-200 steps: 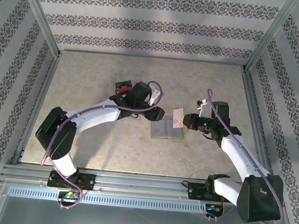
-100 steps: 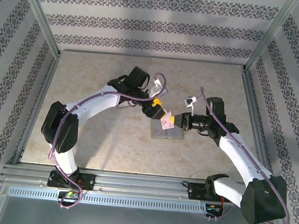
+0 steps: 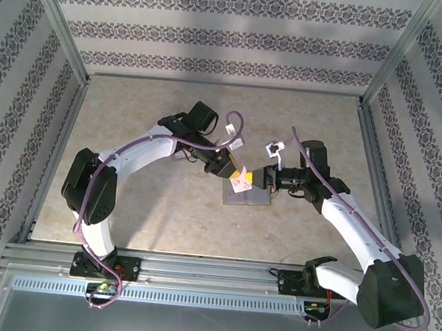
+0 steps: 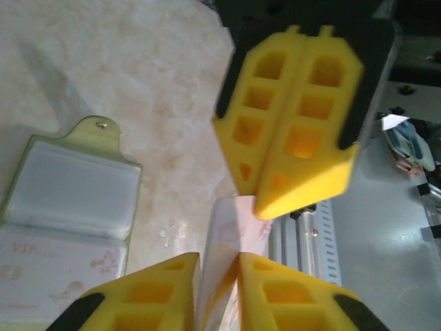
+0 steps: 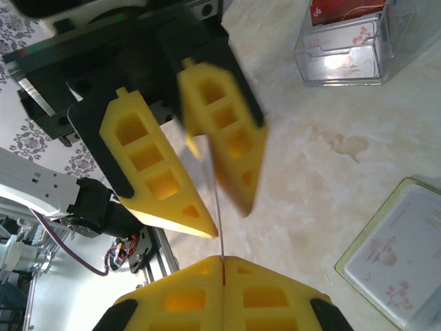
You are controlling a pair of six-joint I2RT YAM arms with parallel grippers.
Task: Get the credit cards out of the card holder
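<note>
I'm looking at a beige marbled table [image 3: 132, 110], pale walls [image 3: 219, 24] with dark floral bands, evenly lit.

Pink-and-white credit card [image 3: 240, 184], pale grey card holder [image 4: 69, 200] rimmed yellow-green, yellow gripper fingers [image 4: 303, 138] backed black, beige mottled table [image 3: 131, 125], white walls [image 3: 219, 24], grey damask bands.

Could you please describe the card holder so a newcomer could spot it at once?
On the beige table, find the spot where the left tool and right tool meet. The card holder lies flat and open beneath them. Unlike the pink card held between them, it is a pale sleeve with a yellowish tab.
</note>
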